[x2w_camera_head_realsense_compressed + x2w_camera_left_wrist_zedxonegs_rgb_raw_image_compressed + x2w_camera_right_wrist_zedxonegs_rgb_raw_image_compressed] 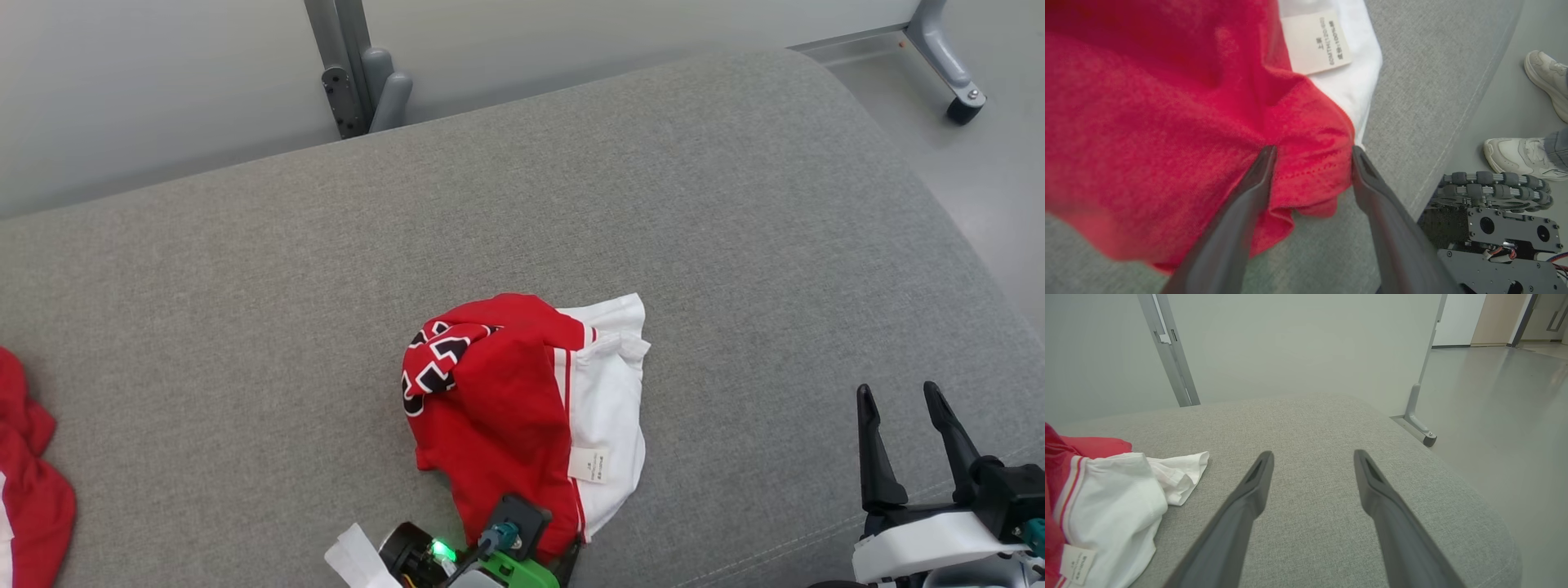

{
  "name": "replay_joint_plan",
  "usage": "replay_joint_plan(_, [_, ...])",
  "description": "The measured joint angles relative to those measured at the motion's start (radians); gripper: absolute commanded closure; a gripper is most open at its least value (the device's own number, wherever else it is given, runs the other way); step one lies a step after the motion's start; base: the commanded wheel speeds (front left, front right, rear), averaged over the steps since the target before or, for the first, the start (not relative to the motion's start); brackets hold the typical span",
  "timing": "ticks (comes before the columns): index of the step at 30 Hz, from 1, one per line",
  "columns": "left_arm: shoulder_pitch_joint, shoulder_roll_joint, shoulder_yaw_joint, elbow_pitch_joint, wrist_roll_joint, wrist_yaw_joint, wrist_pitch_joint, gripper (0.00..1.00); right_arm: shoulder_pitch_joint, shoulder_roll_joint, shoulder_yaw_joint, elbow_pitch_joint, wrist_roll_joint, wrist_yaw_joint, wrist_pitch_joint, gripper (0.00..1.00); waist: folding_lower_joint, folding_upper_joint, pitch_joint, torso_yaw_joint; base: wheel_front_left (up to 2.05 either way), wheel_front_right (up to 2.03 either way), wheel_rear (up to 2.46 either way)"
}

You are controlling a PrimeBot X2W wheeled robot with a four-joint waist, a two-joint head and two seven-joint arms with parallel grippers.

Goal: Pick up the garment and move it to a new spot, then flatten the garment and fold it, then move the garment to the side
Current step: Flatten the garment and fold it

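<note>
Crumpled red-and-white garment lies on the grey upholstered surface, toward its near edge. The left pincer, spread open, straddles the garment's red hem. This shows close up in the left wrist view, which also catches a person's pale shoes off to the garment's side. The right pincer, open and empty, hovers right of the garment. The head view adds another red cloth well to the garment's left.

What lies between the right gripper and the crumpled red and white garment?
Just a bare stretch of grey fabric cushion separates the right gripper from the crumpled red and white garment, seen in the head and right wrist views.
</note>
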Motion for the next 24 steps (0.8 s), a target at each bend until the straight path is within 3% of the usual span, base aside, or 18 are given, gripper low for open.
replay_joint_plan(1, [-0.004,-0.001,0.0,0.015,0.0,0.001,-0.003,0.65,-0.001,0.001,0.0,0.001,0.002,0.0,0.0,0.0,0.0,0.0,0.001,0.001,0.0,0.0,0.0])
replay_joint_plan(2, [-0.007,-0.002,0.001,0.025,-0.002,0.001,-0.01,1.0,-0.002,0.002,0.001,0.002,0.003,0.0,0.0,0.0,0.0,0.0,0.001,0.002,0.0,0.0,0.0])
replay_joint_plan(7, [-0.01,-0.007,0.032,0.006,-0.083,-0.029,-0.031,1.0,-0.006,0.006,0.0,0.003,0.005,0.0,0.0,0.0,0.0,0.0,-0.002,0.012,0.0,0.0,0.0])
replay_joint_plan(13, [-0.02,-0.011,0.082,-0.25,-0.21,-0.065,0.025,1.0,-0.002,0.007,-0.012,0.003,0.008,0.0,0.0,0.0,0.0,0.0,-0.009,0.036,0.0,0.0,0.0])
replay_joint_plan(18, [-0.071,-0.001,0.189,-0.454,-0.331,-0.058,0.1,1.0,-0.001,0.01,-0.001,0.006,0.01,0.0,0.0,0.0,0.0,0.0,-0.018,0.054,0.0,0.0,0.0])
replay_joint_plan(24, [-0.191,0.015,0.297,-0.528,-0.398,-0.039,0.146,1.0,-0.009,0.013,0.017,0.014,0.012,0.0,0.0,0.0,0.0,0.0,-0.026,0.051,0.0,0.0,0.0])
